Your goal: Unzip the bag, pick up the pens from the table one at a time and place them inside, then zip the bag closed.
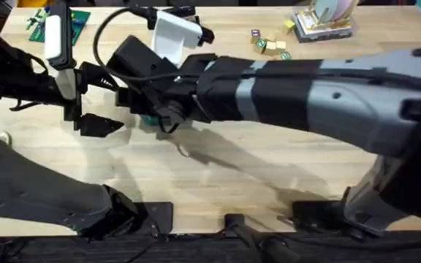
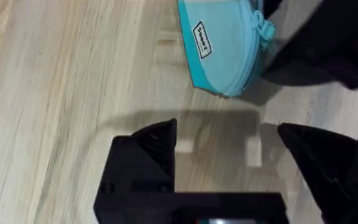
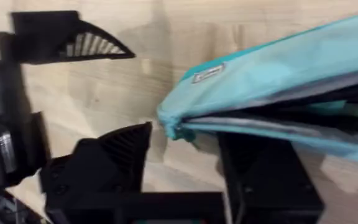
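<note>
The teal bag (image 3: pixel 272 74) lies on the table (image 1: pixel 254 168), its zip parted along the edge so the dark inside shows. Its zip end sits between the two fingers of my right gripper (image 3: pixel 188 138), which stand apart around it; one finger (image 3: pixel 260 174) is under the bag's lower edge. In the overhead view the right arm reaches across to the bag (image 1: pixel 149 120). My left gripper (image 2: pixel 225 134) is open just short of the bag's labelled end (image 2: pixel 225 46), nothing between its fingers. It also appears overhead (image 1: pixel 97 118). The pens are out of view.
At the table's back edge lie a white object (image 1: pixel 175 33), a green item (image 1: pixel 75 20), small blocks (image 1: pixel 269 46) and a stack of flat things (image 1: pixel 324 23). The right arm (image 1: pixel 305 91) spans the middle. Bare wood lies in front.
</note>
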{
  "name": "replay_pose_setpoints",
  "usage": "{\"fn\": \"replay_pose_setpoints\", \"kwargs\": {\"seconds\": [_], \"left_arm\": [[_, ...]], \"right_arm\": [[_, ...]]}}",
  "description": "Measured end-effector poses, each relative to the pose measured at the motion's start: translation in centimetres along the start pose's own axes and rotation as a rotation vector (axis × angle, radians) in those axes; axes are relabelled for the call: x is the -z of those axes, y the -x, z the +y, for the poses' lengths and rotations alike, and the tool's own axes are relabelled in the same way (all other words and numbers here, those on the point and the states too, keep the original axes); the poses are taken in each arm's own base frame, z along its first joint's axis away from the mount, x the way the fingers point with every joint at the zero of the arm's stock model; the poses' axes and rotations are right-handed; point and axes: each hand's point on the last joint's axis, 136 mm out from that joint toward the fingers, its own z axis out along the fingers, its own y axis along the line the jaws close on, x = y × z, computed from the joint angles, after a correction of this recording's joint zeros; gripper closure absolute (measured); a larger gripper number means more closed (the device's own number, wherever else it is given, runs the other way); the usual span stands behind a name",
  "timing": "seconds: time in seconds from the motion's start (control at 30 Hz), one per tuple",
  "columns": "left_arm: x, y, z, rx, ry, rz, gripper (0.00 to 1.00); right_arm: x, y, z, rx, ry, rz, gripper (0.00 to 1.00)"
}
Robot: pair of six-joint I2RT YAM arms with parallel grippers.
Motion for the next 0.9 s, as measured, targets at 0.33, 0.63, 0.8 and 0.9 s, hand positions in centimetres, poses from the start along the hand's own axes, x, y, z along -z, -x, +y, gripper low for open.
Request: {"fn": "replay_pose_setpoints", "kwargs": {"seconds": [0.33,0.63,0.8,0.9], "left_arm": [[0.01,0.51,0.26,0.000,0.015,-0.029,0.006],[0.02,0.75,0.39,0.000,0.023,-0.044,0.007],[0.02,0.78,0.41,-0.001,0.024,-0.045,0.008],[0.02,0.78,0.41,0.000,0.024,-0.045,0.008]], "right_arm": [[-0.93,-0.31,-0.78,-0.027,-0.028,0.000,0.740],[-0.92,-0.28,-0.69,-0.029,-0.025,-0.002,0.967],[-0.92,-0.28,-0.70,0.000,-0.025,-0.002,0.968],[-0.83,-0.23,-0.64,0.015,-0.023,-0.003,0.968]]}}
